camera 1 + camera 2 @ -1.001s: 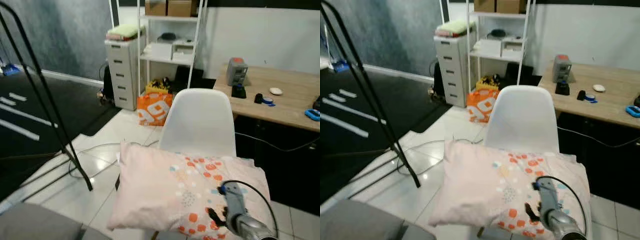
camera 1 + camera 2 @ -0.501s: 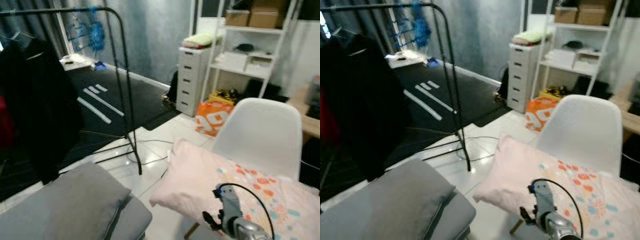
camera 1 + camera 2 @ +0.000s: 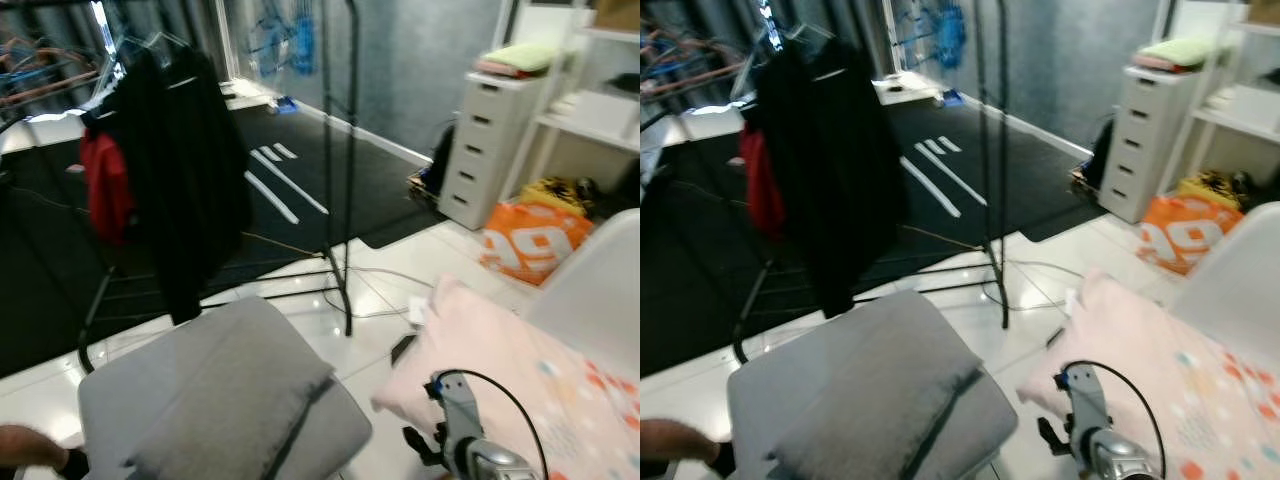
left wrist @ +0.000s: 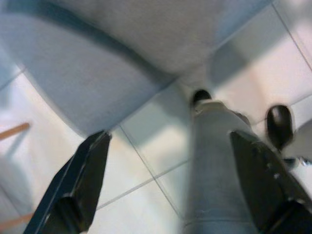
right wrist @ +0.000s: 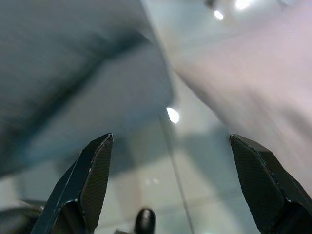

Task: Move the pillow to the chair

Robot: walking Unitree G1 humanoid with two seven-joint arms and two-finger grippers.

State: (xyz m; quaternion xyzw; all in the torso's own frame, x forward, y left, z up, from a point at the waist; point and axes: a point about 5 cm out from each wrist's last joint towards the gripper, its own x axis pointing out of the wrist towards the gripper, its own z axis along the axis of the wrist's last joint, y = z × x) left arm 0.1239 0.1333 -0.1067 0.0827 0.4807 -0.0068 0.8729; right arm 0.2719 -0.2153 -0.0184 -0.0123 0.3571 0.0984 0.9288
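Overall, the head views are blurred. A black clothes rack (image 3: 340, 170) stands at far left centre over a dark floor mat (image 3: 300, 190), carrying a black garment (image 3: 185, 170) and a red garment (image 3: 105, 185) on hangers. White floor tiles (image 3: 380, 290) run from the mat toward the near right, crossed by thin cables.

At near centre sits a grey cushioned seat (image 3: 215, 400) with a grey cushion (image 3: 880, 415) lying on top of it. The pillow (image 3: 540, 385), pale pink with orange and blue dots, lies at near right on the white chair (image 3: 600, 285), whose curved backrest rises just behind it; the pillow's left corner overhangs the tiles.

At far right stand a white drawer unit (image 3: 490, 140) with a folded green item on top and a white shelf frame beside it. An orange bag (image 3: 535, 240) rests on the floor in front of them.

The right gripper's arm (image 3: 465, 445) shows at the near edge, silver with a black cable looped above it, in front of the pillow's left part. In the right wrist view the right gripper (image 5: 170, 195) has its fingers spread wide with nothing between them, above tile, with the grey seat on one side and the pink pillow on the other.

In the left wrist view the left gripper (image 4: 170, 195) is likewise spread wide and empty, above tiles, the grey seat and the robot's own leg (image 4: 214, 165).

A person's leg (image 3: 25, 447) enters at the near left corner.
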